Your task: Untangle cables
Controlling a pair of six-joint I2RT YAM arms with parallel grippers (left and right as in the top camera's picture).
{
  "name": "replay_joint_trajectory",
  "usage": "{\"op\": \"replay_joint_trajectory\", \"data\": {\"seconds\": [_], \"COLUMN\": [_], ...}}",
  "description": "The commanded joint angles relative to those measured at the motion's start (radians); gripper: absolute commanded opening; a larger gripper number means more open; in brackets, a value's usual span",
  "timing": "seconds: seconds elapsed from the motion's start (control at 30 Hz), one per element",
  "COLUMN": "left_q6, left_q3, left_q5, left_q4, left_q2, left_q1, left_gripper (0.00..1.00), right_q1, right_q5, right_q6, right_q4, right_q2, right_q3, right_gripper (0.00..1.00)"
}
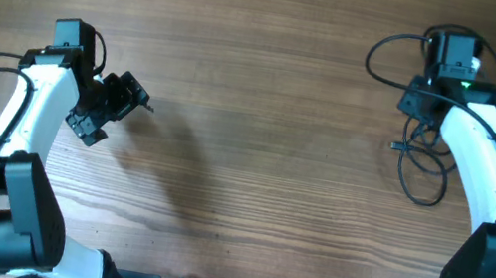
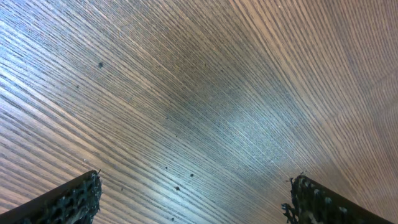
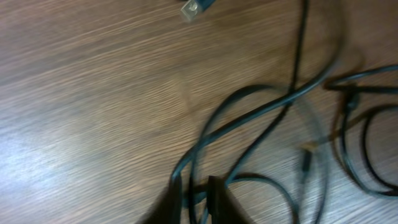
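The thin black cables (image 1: 426, 179) lie in a tangled heap on the wooden table at the right, partly under my right arm. In the right wrist view their loops (image 3: 261, 109) cross each other, and a silver-tipped plug (image 3: 194, 9) lies at the top. My right gripper (image 3: 196, 186) is above the heap, its fingers close together with a strand between them. In the overhead view it (image 1: 423, 118) is mostly hidden by the arm. My left gripper (image 1: 128, 99) is open and empty over bare wood at the far left, and the left wrist view (image 2: 196, 186) shows no cable.
A thicker black arm cable (image 1: 385, 46) loops through the air left of the right wrist. Another plug end (image 1: 395, 145) points left from the heap. Bare wooden table (image 1: 263, 111) lies between the arms.
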Motion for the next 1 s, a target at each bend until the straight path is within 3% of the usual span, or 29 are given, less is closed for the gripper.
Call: {"op": "replay_joint_trajectory", "data": {"seconds": [0.0,0.03,0.97], "left_q6": [0.016,0.016,0.016], "left_q3": [0.006,0.006,0.006], "left_q5": [-0.009,-0.009,-0.009], "left_q4": [-0.001,-0.001,-0.001], "left_q2": [0.0,0.0,0.0], "left_q1": [0.005,0.005,0.005], "left_gripper": [1.0,1.0,1.0], "right_q1": [-0.014,-0.014,-0.014], "right_q5": [0.006,0.002,0.002], "right_q6": [-0.008,-0.008,-0.006], "right_q4": [-0.001,-0.001,0.008], "right_q2": [0.013,0.013,0.013], "right_q3": [-0.004,-0.004,-0.004], "right_gripper": [0.95,1.0,1.0]}}
